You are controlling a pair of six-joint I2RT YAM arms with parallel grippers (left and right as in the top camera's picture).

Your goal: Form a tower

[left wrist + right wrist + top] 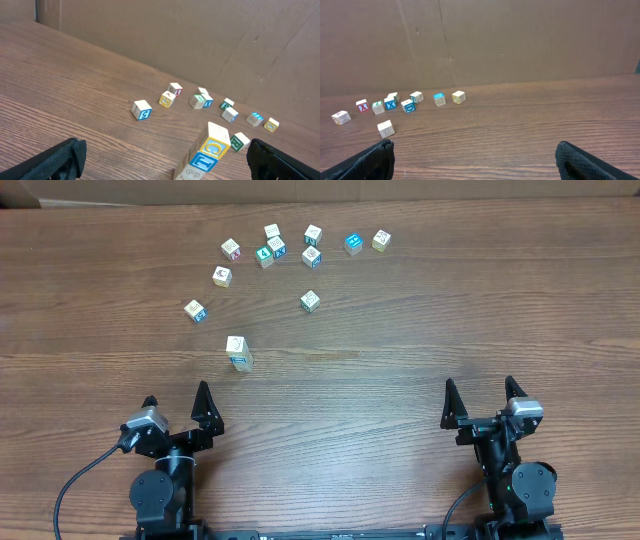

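Note:
The tower point(238, 352) stands left of the table's middle, a one-cube-wide stack with a cream top. In the left wrist view the tower point(210, 150) shows a yellow C face, a blue I face and a pale 3 face, one under the other. My left gripper point(177, 393) is open just in front of it, a little to its left, and holds nothing. Seen from the wrist, the left gripper point(165, 160) has its black fingers point(55, 160) far apart. My right gripper point(480, 382) stands open at the near right, empty, far from the tower. It point(475, 160) faces bare wood.
Several loose cubes point(276, 247) lie scattered in an arc at the back of the table. One single cube point(310, 301) sits nearer the middle, and two more point(195, 310) point(221, 276) lie left of it. A brown cardboard wall point(520, 40) closes the far edge.

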